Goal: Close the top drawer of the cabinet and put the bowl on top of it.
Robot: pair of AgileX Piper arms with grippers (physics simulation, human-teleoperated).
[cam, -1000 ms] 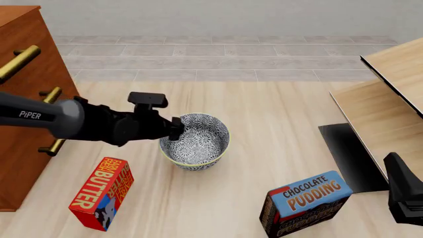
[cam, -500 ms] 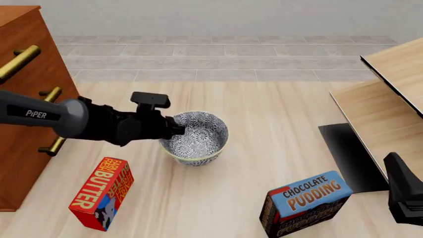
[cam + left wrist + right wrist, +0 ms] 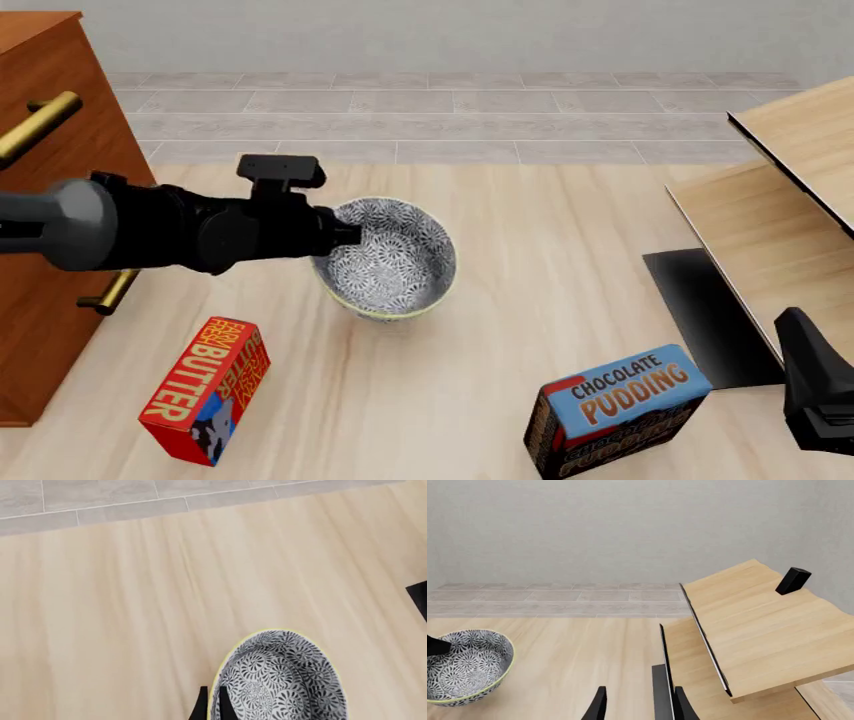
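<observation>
Bowl (image 3: 387, 258) pinched at its rim by the left gripper (image 3: 344, 234), tilted with its opening turned partly toward the camera; whether its base touches the tabletop (image 3: 534, 250) cannot be told from the front view. In the left wrist view two dark fingers (image 3: 225, 707) straddle the near wall of the bowl (image 3: 280, 680), one inside and one outside, closed on the pale yellowish rim. The bowl lies just right of the cabinet (image 3: 54, 200), whose brass handles (image 3: 34, 125) project toward the arm; the cabinet top is barely in view at the upper left corner.

Handling, as judged: a rigid, glazed vessel, probably smooth and somewhat heavy for a one-sided rim pinch, so it will tend to swing or rotate about the fingers when lifted. A deeper bite over the wall, kept level, would hold better than a tip grip. Chipping is the risk on a hard set-down.

Right gripper (image 3: 639, 707) rests low at the near right, fingers apart and empty, beside the pale wooden furniture (image 3: 760, 625). A butter box (image 3: 204, 388) and a pudding box (image 3: 621, 408) stand nearer the camera, clear of the bowl.
</observation>
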